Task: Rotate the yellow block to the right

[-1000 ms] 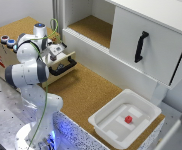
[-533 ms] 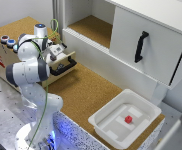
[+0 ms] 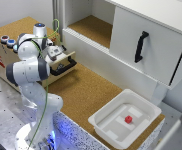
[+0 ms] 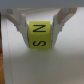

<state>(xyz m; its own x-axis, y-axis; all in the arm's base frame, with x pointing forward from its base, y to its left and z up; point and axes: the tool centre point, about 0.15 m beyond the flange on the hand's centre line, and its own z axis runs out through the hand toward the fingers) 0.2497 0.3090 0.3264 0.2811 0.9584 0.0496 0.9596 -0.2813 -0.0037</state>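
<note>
Arm barely shifted, tool (image 4: 39, 26) clamped on yellow block (image 4: 39, 36)

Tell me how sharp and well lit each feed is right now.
Exterior view: soft and low in detail, evenly lit, blue glow at the arm base. Wrist view: blurred at close range, yet the block and its letters read clearly between the tool fingers; lower part washed-out white.

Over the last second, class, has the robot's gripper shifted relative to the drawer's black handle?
No. In the exterior view the gripper sits at the same spot above the black handle throughout; no drift is visible.
</note>
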